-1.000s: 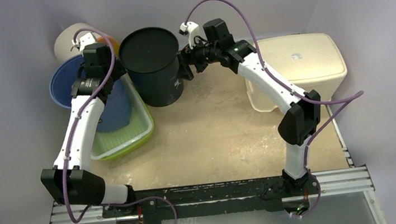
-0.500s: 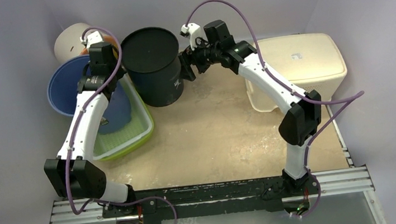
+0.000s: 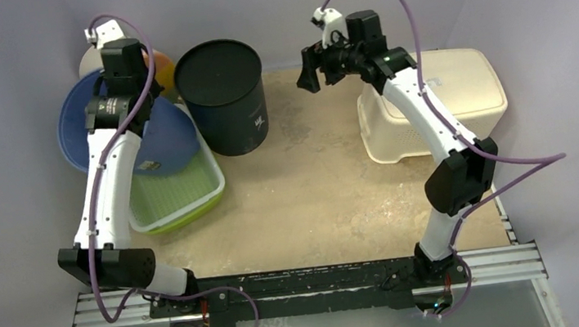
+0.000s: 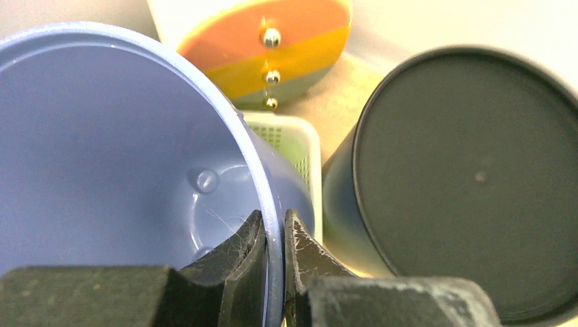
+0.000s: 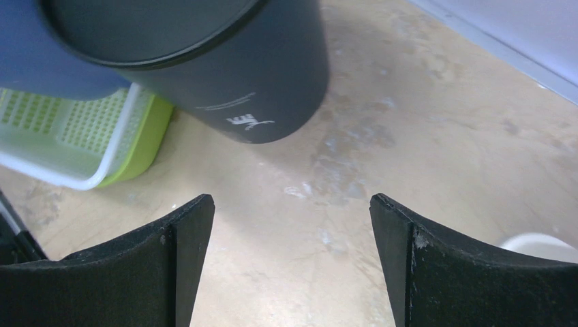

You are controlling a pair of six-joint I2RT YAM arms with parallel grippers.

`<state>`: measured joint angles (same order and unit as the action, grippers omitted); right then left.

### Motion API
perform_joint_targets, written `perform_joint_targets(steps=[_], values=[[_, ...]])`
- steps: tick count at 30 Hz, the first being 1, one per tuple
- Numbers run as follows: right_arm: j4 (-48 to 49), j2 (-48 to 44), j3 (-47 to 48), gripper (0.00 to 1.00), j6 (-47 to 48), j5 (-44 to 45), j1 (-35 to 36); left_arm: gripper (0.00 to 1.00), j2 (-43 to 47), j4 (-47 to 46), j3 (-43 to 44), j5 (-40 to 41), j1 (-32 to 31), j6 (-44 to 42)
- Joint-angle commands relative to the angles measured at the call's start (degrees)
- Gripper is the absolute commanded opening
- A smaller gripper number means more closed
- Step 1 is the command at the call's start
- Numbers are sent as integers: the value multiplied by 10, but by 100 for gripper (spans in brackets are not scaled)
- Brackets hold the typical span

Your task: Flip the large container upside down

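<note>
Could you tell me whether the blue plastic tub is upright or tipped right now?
Tipped: the blue plastic tub leans at a slant rather than standing level, its rim pinched by the left end effector.

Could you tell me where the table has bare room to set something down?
The widest bare tabletop lies between the green basket, black container, cream bin and arm bases. A narrower lane runs between the black container and cream bin. The back-left corner is crowded: blue tub, basket, container and striped disc pack together.
</note>
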<state>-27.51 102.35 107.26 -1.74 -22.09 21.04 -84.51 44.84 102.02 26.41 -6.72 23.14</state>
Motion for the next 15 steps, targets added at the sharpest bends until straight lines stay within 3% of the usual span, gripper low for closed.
perform_joint_targets(steps=[1,9,15], values=[[20,-39,-6,86,-14,-6,-22,0,51,-31,82,30,1,-16],[24,-46,-19,86,-19,7,-43,0,108,-22,156,41,1,3],[28,-62,-32,86,-31,31,-79,0,166,-86,161,-15,1,50]])
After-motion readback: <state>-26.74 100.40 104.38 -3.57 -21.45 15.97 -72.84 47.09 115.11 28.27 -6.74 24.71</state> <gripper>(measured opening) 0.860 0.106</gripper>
